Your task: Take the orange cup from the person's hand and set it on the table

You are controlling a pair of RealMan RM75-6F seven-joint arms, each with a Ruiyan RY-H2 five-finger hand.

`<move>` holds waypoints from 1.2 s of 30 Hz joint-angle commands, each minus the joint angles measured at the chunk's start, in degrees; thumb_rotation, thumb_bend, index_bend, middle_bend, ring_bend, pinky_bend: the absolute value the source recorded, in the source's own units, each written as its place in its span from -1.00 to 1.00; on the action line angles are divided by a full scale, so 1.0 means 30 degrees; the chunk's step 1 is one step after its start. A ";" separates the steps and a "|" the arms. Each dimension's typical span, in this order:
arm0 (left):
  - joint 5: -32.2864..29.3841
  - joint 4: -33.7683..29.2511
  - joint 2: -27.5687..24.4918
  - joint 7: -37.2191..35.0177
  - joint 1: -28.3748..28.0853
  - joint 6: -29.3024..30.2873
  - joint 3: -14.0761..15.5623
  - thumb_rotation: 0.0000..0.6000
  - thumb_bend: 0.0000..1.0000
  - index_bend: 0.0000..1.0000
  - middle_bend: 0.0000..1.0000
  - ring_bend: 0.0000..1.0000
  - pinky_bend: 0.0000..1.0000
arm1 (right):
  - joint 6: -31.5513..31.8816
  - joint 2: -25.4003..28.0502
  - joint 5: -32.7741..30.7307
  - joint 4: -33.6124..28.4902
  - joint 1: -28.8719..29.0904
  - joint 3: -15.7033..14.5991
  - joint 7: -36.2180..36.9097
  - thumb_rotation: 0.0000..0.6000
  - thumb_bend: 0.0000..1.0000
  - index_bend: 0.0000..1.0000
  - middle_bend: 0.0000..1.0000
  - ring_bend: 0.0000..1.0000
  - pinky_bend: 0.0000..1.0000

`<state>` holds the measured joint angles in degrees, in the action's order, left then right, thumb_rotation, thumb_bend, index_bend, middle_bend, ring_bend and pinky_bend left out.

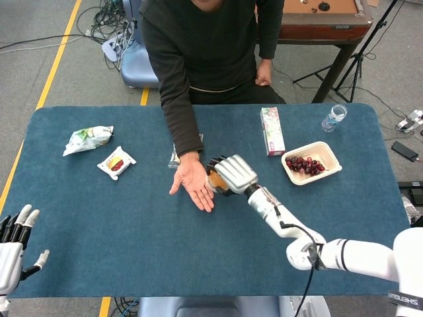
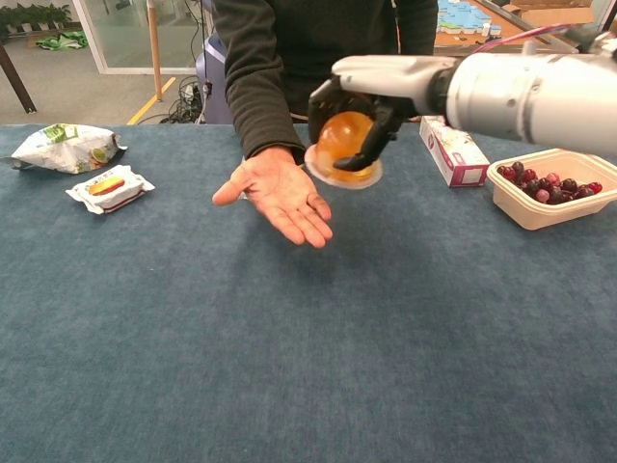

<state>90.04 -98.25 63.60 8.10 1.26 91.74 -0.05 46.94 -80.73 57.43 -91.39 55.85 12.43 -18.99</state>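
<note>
My right hand (image 1: pixel 232 174) (image 2: pixel 371 96) grips the orange cup (image 2: pixel 345 147) (image 1: pixel 217 183), a translucent domed cup with a flat clear rim, and holds it in the air above the table. The cup sits just right of the person's open palm (image 2: pixel 281 193) (image 1: pixel 195 179) and is clear of it. The palm stays flat and empty over the blue table (image 1: pixel 132 231). My left hand (image 1: pixel 14 246) rests open at the table's near left corner, holding nothing; the chest view does not show it.
A snack bag (image 1: pixel 88 139) and a small wrapped packet (image 1: pixel 116 162) lie at the left. A pink carton (image 1: pixel 271 130), a tray of grapes (image 1: pixel 310 162) and a water bottle (image 1: pixel 334 118) stand at the right. A clear wrapper (image 1: pixel 174 158) lies behind the person's wrist.
</note>
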 commanded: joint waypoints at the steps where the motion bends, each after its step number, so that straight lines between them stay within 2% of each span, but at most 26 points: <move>1: 0.0038 -0.0013 0.0050 0.0053 -0.0024 -0.0050 0.0022 1.00 -0.40 -0.95 -1.00 -1.00 -1.00 | 0.0400 0.1114 0.0219 -0.0570 -0.0905 -0.0785 0.0095 1.00 0.30 0.36 -0.12 -0.26 0.41; 7: 0.0114 -0.0015 0.0163 0.0181 -0.0082 -0.0151 0.0046 1.00 -0.40 -0.95 -1.00 -1.00 -1.00 | -0.0048 0.1123 0.0445 0.0539 -0.1820 -0.1866 0.1039 1.00 0.28 0.36 -0.12 -0.26 0.41; 11: 0.0120 -0.0090 0.0151 0.0257 -0.0062 -0.0106 0.0035 1.00 -0.40 -0.95 -1.00 -1.00 -1.00 | -0.0469 0.0596 0.0746 0.1859 -0.2180 -0.2208 0.1903 1.00 0.26 0.36 -0.13 -0.26 0.41; 16: 0.0118 -0.0080 0.0171 0.0271 -0.0052 -0.0153 0.0073 1.00 -0.40 -0.95 -1.00 -1.00 -1.00 | -0.1072 -0.0178 0.1005 0.3459 -0.2443 -0.2537 0.2580 1.00 0.23 0.34 -0.19 -0.27 0.29; 18: 0.0106 -0.0046 0.0193 0.0266 -0.0049 -0.0178 0.0085 1.00 -0.40 -0.95 -1.00 -1.00 -1.00 | -0.1293 -0.0367 0.1079 0.3849 -0.2495 -0.2646 0.2684 1.00 0.22 0.23 -0.24 -0.33 0.21; 23: 0.0099 -0.0011 0.0202 0.0215 -0.0048 -0.0178 0.0075 1.00 -0.40 -0.95 -1.00 -1.00 -1.00 | -0.1462 -0.0613 0.1351 0.4313 -0.2674 -0.2795 0.2777 1.00 0.20 -0.26 -0.45 -0.58 -0.11; 28: 0.0113 -0.0009 0.0188 0.0185 -0.0029 -0.0134 0.0067 1.00 -0.40 -0.95 -1.00 -1.00 -1.00 | -0.1295 -0.0108 0.1673 0.3662 -0.2819 -0.2767 0.2645 1.00 0.20 -0.71 -0.82 -0.94 -0.46; 30: 0.0102 0.0003 0.0179 0.0163 -0.0016 -0.0118 0.0064 1.00 -0.40 -0.95 -1.00 -1.00 -1.00 | -0.0724 0.0402 0.2008 0.2941 -0.3045 -0.2671 0.2632 1.00 0.20 -0.77 -0.87 -0.99 -0.51; 36: 0.0054 0.0062 0.0151 0.0053 -0.0019 -0.0091 0.0006 1.00 -0.40 -0.95 -1.00 -1.00 -1.00 | 0.1641 0.2852 0.2849 0.0058 -0.4359 -0.2656 0.2389 1.00 0.20 -0.77 -0.87 -1.00 -0.52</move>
<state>90.20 -98.07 64.05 8.26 1.20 91.46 -0.03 48.98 -75.10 64.73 -88.10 44.71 4.46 -11.34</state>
